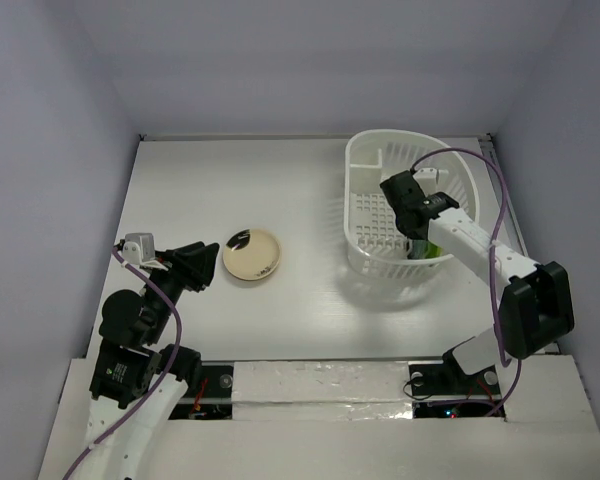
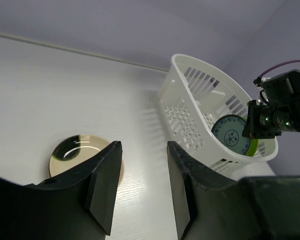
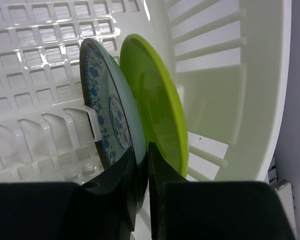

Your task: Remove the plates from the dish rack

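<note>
The white dish rack (image 1: 365,160) stands at the back right. Inside it a grey-blue patterned plate (image 3: 110,110) and a lime green plate (image 3: 155,100) stand on edge, side by side. My right gripper (image 3: 142,147) reaches down into the rack and is shut on the near rim of the grey-blue plate, one finger on its patterned face and the other between the two plates. A cream plate (image 1: 252,254) lies flat on the table left of the rack. My left gripper (image 1: 208,270) hovers just left of that plate, open, with nothing between its fingers (image 2: 107,175).
The rack (image 2: 190,62) has slotted walls and a perforated floor with white dividers. A purple cable (image 1: 495,200) loops over the right arm beside the rack. Pale walls enclose the white table (image 1: 230,190) on three sides.
</note>
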Robot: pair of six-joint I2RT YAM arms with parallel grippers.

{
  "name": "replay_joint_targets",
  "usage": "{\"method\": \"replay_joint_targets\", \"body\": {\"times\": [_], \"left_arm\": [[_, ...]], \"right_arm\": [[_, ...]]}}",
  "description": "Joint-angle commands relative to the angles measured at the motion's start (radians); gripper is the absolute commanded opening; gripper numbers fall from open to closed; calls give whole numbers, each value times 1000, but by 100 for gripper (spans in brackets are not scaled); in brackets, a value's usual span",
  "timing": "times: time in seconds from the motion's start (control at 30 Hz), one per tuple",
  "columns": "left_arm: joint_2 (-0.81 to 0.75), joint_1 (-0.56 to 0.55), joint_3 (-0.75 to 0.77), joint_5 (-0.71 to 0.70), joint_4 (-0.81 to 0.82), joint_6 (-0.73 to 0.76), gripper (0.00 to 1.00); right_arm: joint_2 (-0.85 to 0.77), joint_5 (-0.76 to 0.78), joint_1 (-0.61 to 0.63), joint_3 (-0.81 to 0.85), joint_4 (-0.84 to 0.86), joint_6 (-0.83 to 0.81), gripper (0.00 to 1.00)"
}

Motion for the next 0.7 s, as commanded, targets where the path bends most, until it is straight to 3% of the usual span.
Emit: {"method": "replay_joint_targets", "body": {"times": [0.0, 0.3, 0.67], "left_arm": [[7, -8, 27, -2, 46, 1, 38], [7, -8, 27, -2, 46, 1, 38], [12, -8, 27, -6, 46, 0, 38]], "right_arm": [[-15, 51, -9, 63, 9, -23, 12], [-58, 74, -9, 124, -27, -58, 0], [-131, 126, -9, 216, -58, -66, 0]]}}
